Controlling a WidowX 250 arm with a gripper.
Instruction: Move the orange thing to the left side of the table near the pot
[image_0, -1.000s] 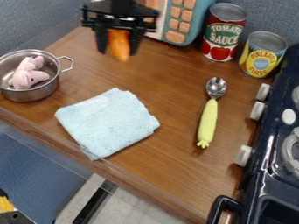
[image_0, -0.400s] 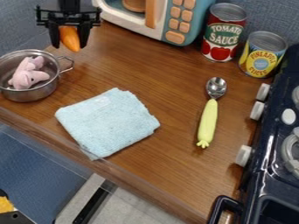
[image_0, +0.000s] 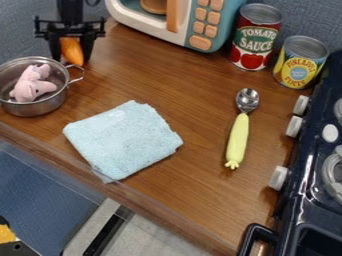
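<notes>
Camera view, between 10 and 11 o'clock: the black gripper (image_0: 71, 58) hangs down with its upper part cut off by the top edge. Part of the orange thing (image_0: 71, 50) is hidden between its jaws, and whether the tip touches the desk (image_0: 180, 95) I cannot tell. At the 9 o'clock edge the pot (image_0: 40, 107) is slightly cut off; the toy microwave (image_0: 220, 20) at 12 o'clock and the stove (image_0: 294, 220) from 3 to 5 o'clock also run out of view. Something yellow and black (image_0: 7, 234) by the edge between 7 and 8 o'clock is hard to make out.

The jaws stand apart by roughly the thing's own width, clamped on it from both sides. It slants down toward 5 o'clock, its tip near the pot's handle (image_0: 81, 75), which points toward 2 o'clock.

The metal pot, near 10 o'clock, holds a pink toy (image_0: 32, 85). A red-labelled can (image_0: 254, 42) stands at 1 o'clock, a yellow-labelled can (image_0: 299, 65) at 2. Just off the middle toward 8 o'clock lies a pale blue cloth (image_0: 123, 142); a spoon (image_0: 238, 140) lies at 3, its bowl toward 12.
</notes>
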